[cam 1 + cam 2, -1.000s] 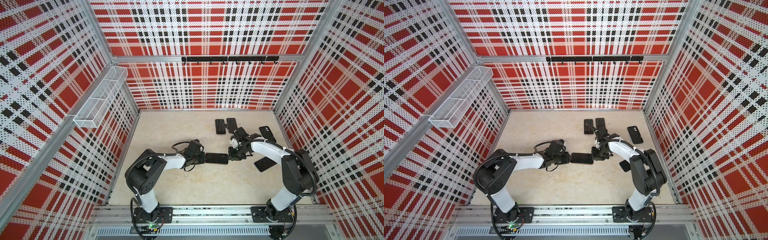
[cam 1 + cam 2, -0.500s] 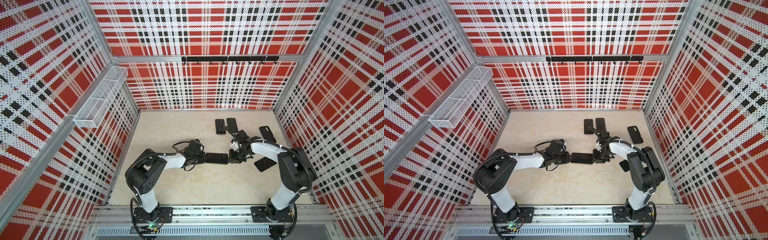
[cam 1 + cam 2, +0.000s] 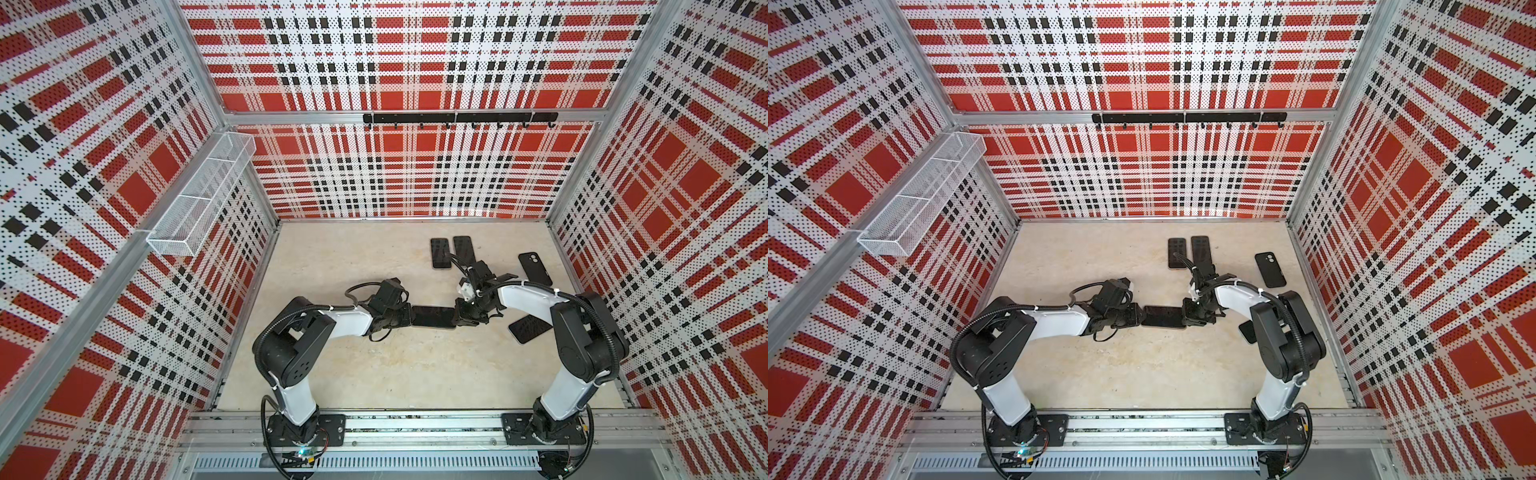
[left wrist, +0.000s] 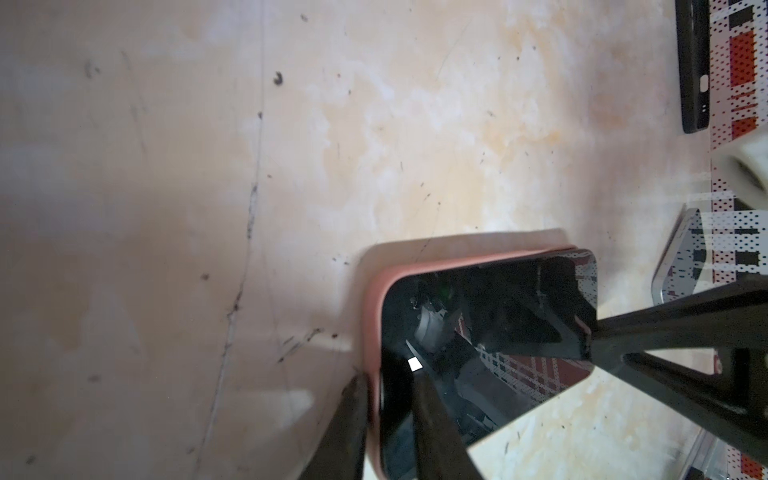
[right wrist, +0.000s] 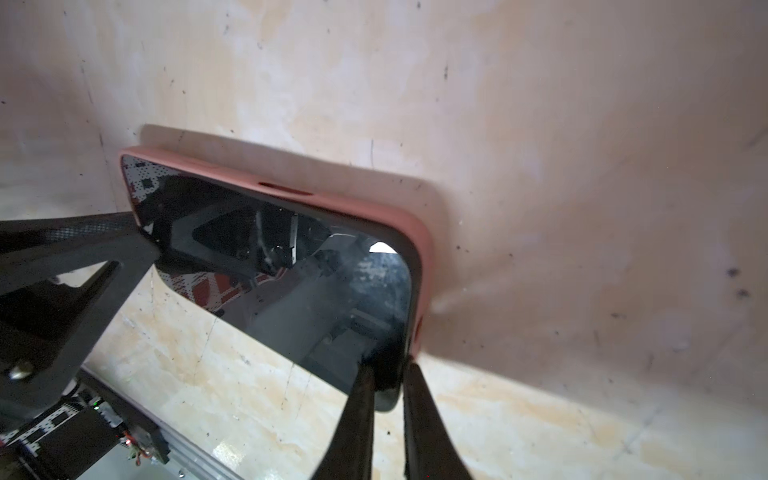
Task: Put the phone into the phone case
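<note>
Now the right gripper [image 3: 458, 319] has nipped tighter onto one end of the phone [image 3: 432, 317], left gripper [image 3: 409, 318] pinching the other mid-table; squeeze evenly so it seats flush in the phone case [image 5: 374, 210].

L arm [image 3: 349, 324], R arm [image 3: 525, 297]: white shells, blk joints, cables; blk R hand [image 5: 386, 365].

Bright, even light from above fills both top views, where the wide lens bows the red plaid perforated walls [image 3: 104, 166] at the edges. Both wrist views look soft; the pink-cased black phone [image 4: 490, 332] mirrors the plaid glossily and casts a soft shadow on the mottled beige table [image 5: 540, 124].
</note>
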Controlling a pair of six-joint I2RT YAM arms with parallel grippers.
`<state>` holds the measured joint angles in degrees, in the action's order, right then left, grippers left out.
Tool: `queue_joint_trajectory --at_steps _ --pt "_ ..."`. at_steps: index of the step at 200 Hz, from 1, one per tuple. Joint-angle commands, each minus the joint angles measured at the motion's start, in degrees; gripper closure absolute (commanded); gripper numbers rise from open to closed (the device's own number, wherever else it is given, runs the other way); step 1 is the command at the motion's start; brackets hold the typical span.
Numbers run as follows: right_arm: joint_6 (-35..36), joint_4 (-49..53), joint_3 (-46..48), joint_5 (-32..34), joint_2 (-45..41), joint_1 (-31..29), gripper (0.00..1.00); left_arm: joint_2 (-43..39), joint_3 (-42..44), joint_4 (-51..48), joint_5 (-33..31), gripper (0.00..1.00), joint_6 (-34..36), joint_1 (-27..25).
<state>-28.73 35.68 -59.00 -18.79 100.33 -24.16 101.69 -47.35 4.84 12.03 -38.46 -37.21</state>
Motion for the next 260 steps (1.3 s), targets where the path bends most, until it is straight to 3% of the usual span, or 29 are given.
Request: queue_joint_trajectory --at_steps 1,66,166,185,229,260 --pt "-2.0 4.8 4.2 7.8 6.2 -4.0 0.88 1.9 0.1 -0.8 0.8 0.76 0.8 -0.7" --pt "-7.1 0.1 8.2 6.0 15.3 -8.4 0.91 2.3 1.6 0.0 2.3 0.76 1.5 -0.6" --pt "-9.2 -4.8 11.1 3.5 26.3 -12.7 0.92 1.7 1.9 -0.9 3.4 0.77 2.8 0.4" --pt "-8.9 -2.8 9.1 5.6 22.7 -12.5 0.94 1.6 1.7 -1.0 3.6 0.77 2.9 0.8" --pt "-3.5 13.0 -5.0 12.3 7.2 -7.1 0.85 1.3 0.9 -2.0 2.9 0.76 4.4 3.3" --pt "1.9 17.2 -12.1 12.5 4.1 -3.3 0.82 2.5 -0.3 -2.3 3.1 0.76 5.3 4.2"
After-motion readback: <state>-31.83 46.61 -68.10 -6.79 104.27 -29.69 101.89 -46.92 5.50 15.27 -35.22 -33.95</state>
